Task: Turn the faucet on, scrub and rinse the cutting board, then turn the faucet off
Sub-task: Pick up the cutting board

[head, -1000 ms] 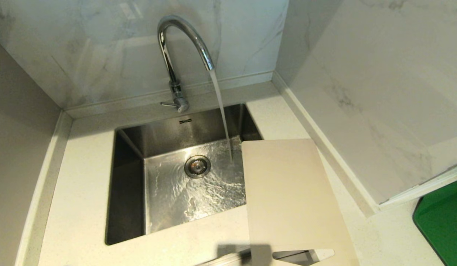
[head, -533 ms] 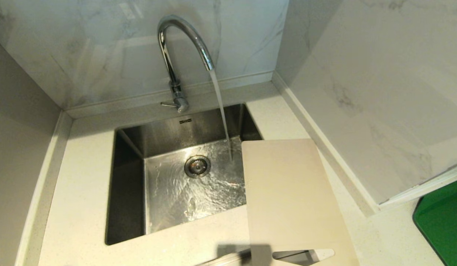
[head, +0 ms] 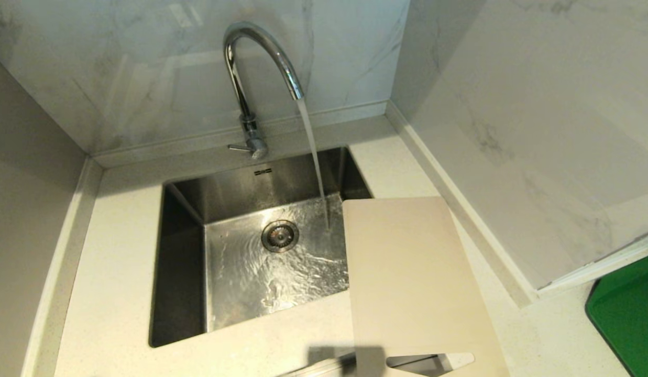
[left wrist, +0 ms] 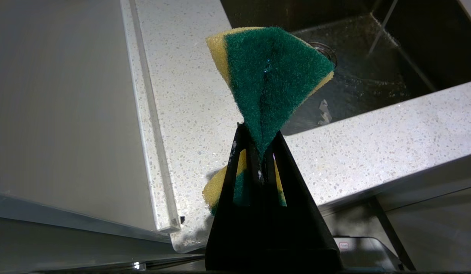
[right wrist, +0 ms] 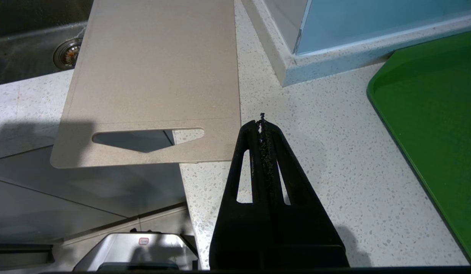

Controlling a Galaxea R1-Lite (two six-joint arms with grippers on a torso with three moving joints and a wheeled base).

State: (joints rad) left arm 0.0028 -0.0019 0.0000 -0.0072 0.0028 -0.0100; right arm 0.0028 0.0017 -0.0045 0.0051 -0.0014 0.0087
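Water (head: 313,152) runs from the faucet (head: 255,57) in the head view, falling into the steel sink (head: 187,251) just beside the cutting board's far left corner and spreading across the basin around the drain (head: 279,235). The cutting board (head: 413,283) lies flat on the speckled countertop (head: 114,251) at the sink's right, its left edge overhanging the basin and its slot handle at the near end, past the counter's front edge. A green board (head: 627,314) lies at the far right. Neither arm shows here.

Seen from the left wrist, the left gripper (left wrist: 260,152) is clenched on a green-and-yellow scrubbing sponge (left wrist: 271,80), pinched at its middle, held above the counter's front edge near the sink.

Seen from the right wrist, the right gripper (right wrist: 262,123) is clenched on nothing, hovering over the counter just beside the cutting board's handle end, between it and the green board.
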